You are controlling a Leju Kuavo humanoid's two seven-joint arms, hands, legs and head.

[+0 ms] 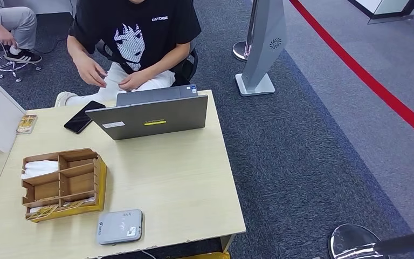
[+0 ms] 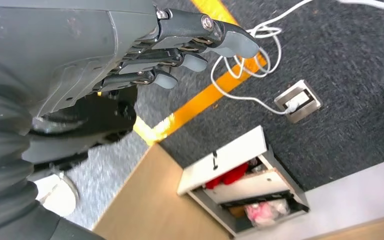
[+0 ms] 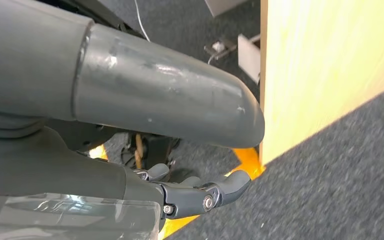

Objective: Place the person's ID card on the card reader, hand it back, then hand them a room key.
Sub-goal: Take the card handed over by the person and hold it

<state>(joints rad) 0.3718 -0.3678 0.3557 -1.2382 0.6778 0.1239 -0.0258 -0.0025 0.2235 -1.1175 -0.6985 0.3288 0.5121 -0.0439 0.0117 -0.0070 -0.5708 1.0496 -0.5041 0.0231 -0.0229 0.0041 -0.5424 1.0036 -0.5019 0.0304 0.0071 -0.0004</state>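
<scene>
both hands [image 2: 145,55] [image 3: 190,192] low, empty, fingers apart

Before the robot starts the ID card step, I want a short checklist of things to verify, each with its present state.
1. Card reader free on top: ok, nothing lies on it, near the table's front edge.
2. ID card offered by the person: not ok, both their hands are low at their lap behind the laptop; no card can be made out.
3. Left hand free: ok, hanging beside the table, fingers apart, holding nothing.
4. Right hand free: ok, hanging low, nothing in it.
5. Room keys in the wooden organizer: cannot tell; white and yellowish items show, too small to identify.
</scene>
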